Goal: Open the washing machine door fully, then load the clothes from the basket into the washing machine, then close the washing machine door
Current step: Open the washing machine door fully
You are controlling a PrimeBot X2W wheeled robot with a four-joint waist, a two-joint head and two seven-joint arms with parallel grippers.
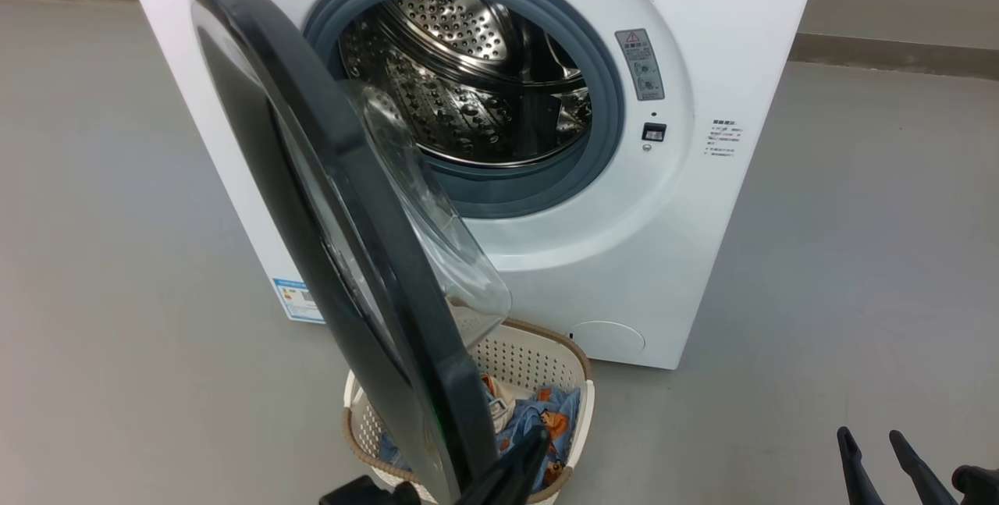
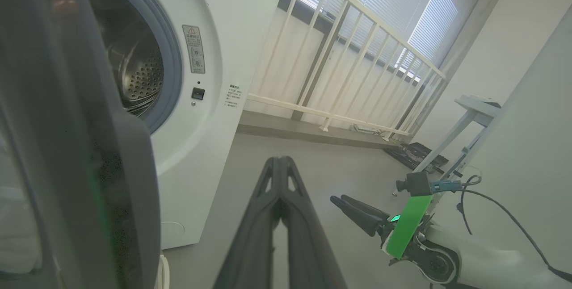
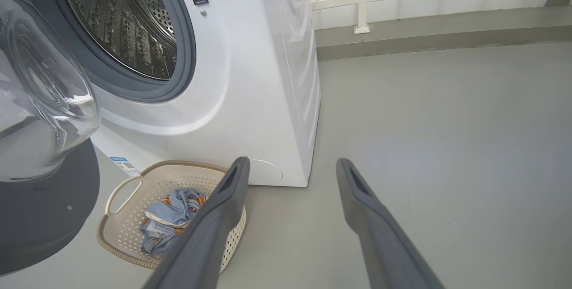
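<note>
- One washing machine (image 1: 702,37), with one steel drum (image 1: 468,60) ringed by one grey-blue gasket (image 1: 605,83).
- One washing machine door (image 1: 343,200), carrying one clear glass bowl (image 1: 437,232).
- One basket (image 1: 538,349); one white handle (image 3: 123,193) of it is in sight.
- One heap of clothes (image 1: 546,411) in the basket; how many garments it holds cannot be told.
- Two grippers, the left gripper (image 2: 279,164) and the right gripper (image 3: 291,164), each with two dark fingers.
- On the machine's front: one blue label (image 1: 299,300), one grey warning sticker (image 1: 640,64), one black latch socket (image 1: 654,131), one round cover (image 1: 607,337).
- One white railing (image 2: 339,56).
</note>
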